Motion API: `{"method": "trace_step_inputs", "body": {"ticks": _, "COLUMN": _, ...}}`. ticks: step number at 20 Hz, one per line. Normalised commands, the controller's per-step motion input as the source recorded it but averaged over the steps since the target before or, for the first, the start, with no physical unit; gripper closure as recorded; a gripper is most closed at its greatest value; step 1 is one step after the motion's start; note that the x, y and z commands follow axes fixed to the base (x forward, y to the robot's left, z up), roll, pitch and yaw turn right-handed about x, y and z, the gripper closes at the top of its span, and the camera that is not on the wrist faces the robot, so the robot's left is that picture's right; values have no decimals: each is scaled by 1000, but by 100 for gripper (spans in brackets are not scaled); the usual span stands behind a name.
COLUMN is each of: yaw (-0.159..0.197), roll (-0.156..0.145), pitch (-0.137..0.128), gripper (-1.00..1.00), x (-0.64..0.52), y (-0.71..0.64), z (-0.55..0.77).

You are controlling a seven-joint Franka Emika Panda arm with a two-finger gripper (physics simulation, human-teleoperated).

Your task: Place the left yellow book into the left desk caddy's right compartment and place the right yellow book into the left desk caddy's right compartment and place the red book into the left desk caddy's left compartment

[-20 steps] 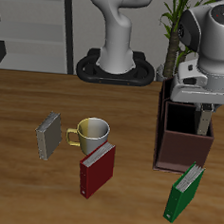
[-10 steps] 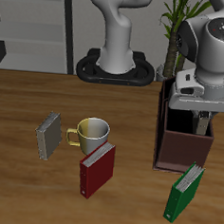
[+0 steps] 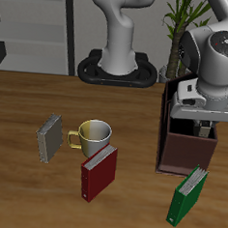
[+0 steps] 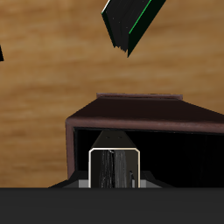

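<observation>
My gripper hangs over the dark brown left desk caddy, with its fingers down at the rim. It is shut on a small grey striped book, the left yellow book, held upright inside the caddy. I cannot tell which compartment the book is in. The right yellow book stands tilted on the table to the left of the mug. The red book stands nearer the table's front edge, just in front of the mug.
A white and yellow mug stands between the grey book and the red book. A green book leans just in front of the caddy. A potted plant stands behind the caddy, near the robot's base.
The gripper has come down toward the caddy with the grey book in it. The books and mug on the table have not moved.
</observation>
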Motion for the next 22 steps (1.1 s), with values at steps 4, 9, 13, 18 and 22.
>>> {"method": "trace_step_inputs", "body": {"ticks": 4, "yaw": 11, "roll": -2, "pitch": 23, "gripper": -100, "x": -7, "y": 16, "z": -60}}
{"method": "trace_step_inputs", "body": {"ticks": 9, "yaw": 9, "roll": -6, "pitch": -4, "gripper": -100, "x": -8, "y": 6, "z": 27}}
{"method": "trace_step_inputs", "body": {"ticks": 13, "yaw": 14, "roll": -15, "pitch": -7, "gripper": -100, "x": 7, "y": -55, "z": 65}}
{"method": "trace_step_inputs", "body": {"ticks": 18, "yaw": 12, "roll": -14, "pitch": -42, "gripper": -100, "x": -87, "y": -41, "z": 317}}
{"method": "trace_step_inputs", "body": {"ticks": 22, "yaw": 23, "roll": -6, "pitch": -58, "gripper": -100, "x": -74, "y": -119, "z": 371}}
